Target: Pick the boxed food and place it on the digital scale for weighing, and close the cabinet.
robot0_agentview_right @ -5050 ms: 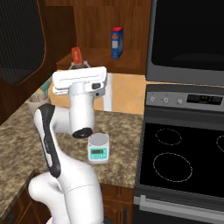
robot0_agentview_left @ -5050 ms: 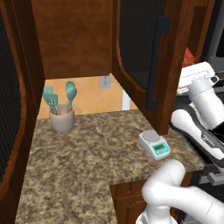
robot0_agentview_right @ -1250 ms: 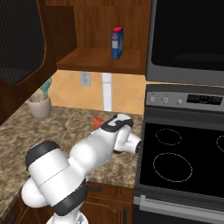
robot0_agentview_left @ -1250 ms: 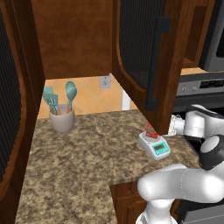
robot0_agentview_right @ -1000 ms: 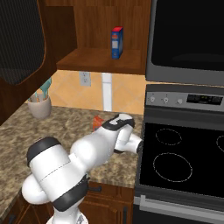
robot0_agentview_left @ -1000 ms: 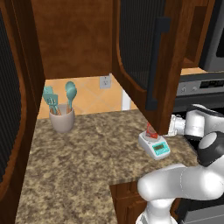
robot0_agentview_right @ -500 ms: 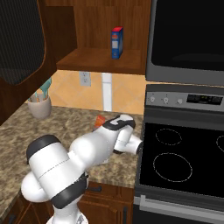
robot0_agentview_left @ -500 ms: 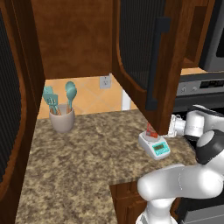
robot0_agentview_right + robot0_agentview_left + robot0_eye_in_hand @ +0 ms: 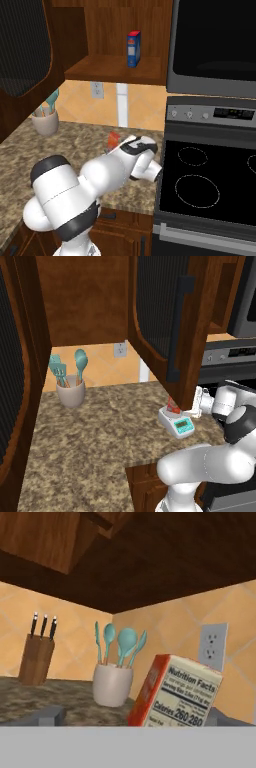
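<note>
Since a second ago my fingers have spread from shut to wide apart, and the box now sits free on the scale instead of in my grip.

Largest thing first: the cabinet (image 9: 160, 316) fills the upper middle of the left base view, its door swung out over the countertop (image 9: 100, 431), the black handle (image 9: 177, 331) running down the door's right side. It is not yet closed. That door should be stiff and fairly heavy on its hinges; I judge a push on the flat face near the handle edge would serve better than pinching the bar.

Lower right of that view, my end effector (image 9: 199, 404) sits beside the door's lower corner, fingers apart and holding nothing. The scale (image 9: 177, 423) lies just left of it, its teal display toward the frame's bottom.

The box (image 9: 172, 405) stands on the scale's plate, partly hidden by the door corner. In the hand view it leans, at lower centre (image 9: 175, 697), nutrition panel facing me. It looks light, stiff card, easily tipped or crushed, so if it needed another grip I would take its two broad faces low down, gently.

The cup (image 9: 70, 393) of teal utensils stands well apart at middle left.
</note>
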Controlling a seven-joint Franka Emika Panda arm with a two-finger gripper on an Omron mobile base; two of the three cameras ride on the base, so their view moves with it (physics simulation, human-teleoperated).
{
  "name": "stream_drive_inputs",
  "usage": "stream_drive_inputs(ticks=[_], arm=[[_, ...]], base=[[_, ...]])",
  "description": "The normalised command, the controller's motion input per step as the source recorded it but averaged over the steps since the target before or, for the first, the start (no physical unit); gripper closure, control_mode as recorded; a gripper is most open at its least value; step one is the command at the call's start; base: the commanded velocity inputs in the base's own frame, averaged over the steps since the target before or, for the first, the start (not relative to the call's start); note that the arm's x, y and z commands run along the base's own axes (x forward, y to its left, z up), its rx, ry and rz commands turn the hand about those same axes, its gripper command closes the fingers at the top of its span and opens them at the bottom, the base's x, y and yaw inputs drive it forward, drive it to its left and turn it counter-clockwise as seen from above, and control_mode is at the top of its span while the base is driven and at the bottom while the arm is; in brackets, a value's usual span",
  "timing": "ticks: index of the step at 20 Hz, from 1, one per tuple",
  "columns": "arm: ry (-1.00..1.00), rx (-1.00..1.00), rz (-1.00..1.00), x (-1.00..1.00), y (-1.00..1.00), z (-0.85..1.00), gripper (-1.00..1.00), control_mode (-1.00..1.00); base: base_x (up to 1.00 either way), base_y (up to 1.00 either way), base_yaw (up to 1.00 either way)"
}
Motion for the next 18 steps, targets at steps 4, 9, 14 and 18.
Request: stream_drive_inputs(ticks=[4, 9, 14, 18], arm=[[-0.25, 0.00, 0.00, -0.01, 0.01, 0.00, -1.00, -1.00], [-0.20, 0.00, 0.00, 0.00, 0.01, 0.00, -1.00, -1.00], [-0.16, 0.00, 0.00, 0.00, 0.00, 0.00, -1.00, -1.00], [-0.13, 0.00, 0.00, 0.00, 0.00, 0.02, -1.00, -1.00]], base=[[0.00, 0.00, 0.00], [0.00, 0.00, 0.00], [0.00, 0.00, 0.00], [0.00, 0.00, 0.00]])
